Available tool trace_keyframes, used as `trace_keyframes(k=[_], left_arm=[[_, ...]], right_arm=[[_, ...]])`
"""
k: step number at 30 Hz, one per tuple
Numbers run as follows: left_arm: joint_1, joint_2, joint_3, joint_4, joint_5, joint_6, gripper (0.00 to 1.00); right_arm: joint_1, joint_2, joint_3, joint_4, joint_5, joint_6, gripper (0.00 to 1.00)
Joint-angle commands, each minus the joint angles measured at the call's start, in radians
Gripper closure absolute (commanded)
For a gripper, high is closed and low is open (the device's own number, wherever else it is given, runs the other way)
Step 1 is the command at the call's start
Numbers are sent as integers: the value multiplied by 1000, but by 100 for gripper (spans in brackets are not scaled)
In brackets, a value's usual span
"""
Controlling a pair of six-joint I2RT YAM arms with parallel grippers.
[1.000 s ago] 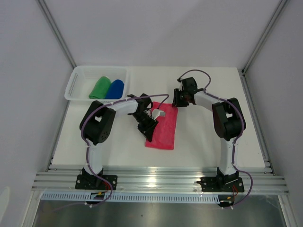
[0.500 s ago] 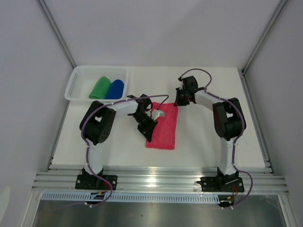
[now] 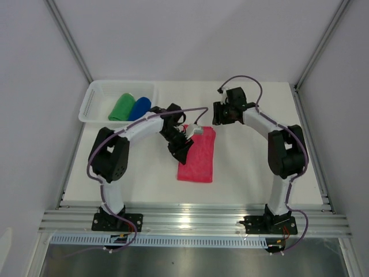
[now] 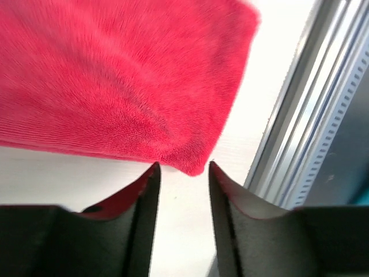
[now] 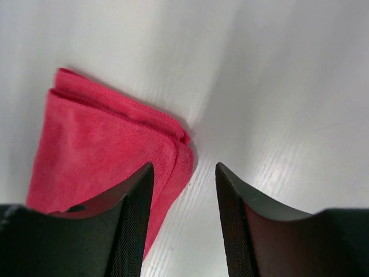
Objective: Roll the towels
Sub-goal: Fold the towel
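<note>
The pink-red towel lies flat and folded in the middle of the table. My left gripper sits at its left edge; in the left wrist view the towel fills the top and one corner lies just ahead of the open left gripper. My right gripper hovers by the far right corner; in the right wrist view the towel's folded corner lies at the left fingertip of the open right gripper. The green towel and the blue towel lie rolled in the basket.
A white mesh basket stands at the table's back left corner. An aluminium rail runs along the near edge and also shows in the left wrist view. Grey walls close in the table on three sides.
The right gripper shut at the towel's far right corner, then opened and drew back a little. The left arm stretched out, its elbow swinging left; its gripper stays at the towel's left edge.
</note>
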Motion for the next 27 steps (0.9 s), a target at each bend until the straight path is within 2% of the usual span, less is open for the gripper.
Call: trace_keyframes(k=[1,3,4,6,7,8,10,14,19,27], left_arm=[[-2,-162,66,-87,77,231,56],[-4,-227,9,-102,83,362,54],[-15,-245,-8,-105,80,403,52],[-36,-288,-66,-94,40,504,49],[-68,-302,-107,-82,19,529,48],[-85,-310,-124,-68,-3,551,48],[-136,-323,-187,-9,-62,588,48],[-206,-327,-243,106,-148,582,42],[-275,-313,-302,217,-221,571,41],[-283,-251,-370,294,-291,507,38]], right_arm=[[-7,-267,-78,-23,-10,-110,50],[-1,-359,-162,-1,-59,-188,49],[-1,-460,-263,14,-91,-203,49],[-1,-566,-371,98,-116,-240,48],[-1,-665,-421,127,-125,-253,46],[-1,-707,-514,187,-142,-257,45],[4,-805,-584,229,-153,-256,44],[27,-887,-666,241,-163,-236,43],[74,-918,-724,221,-150,-237,43],[87,-947,-739,209,-148,-245,42]])
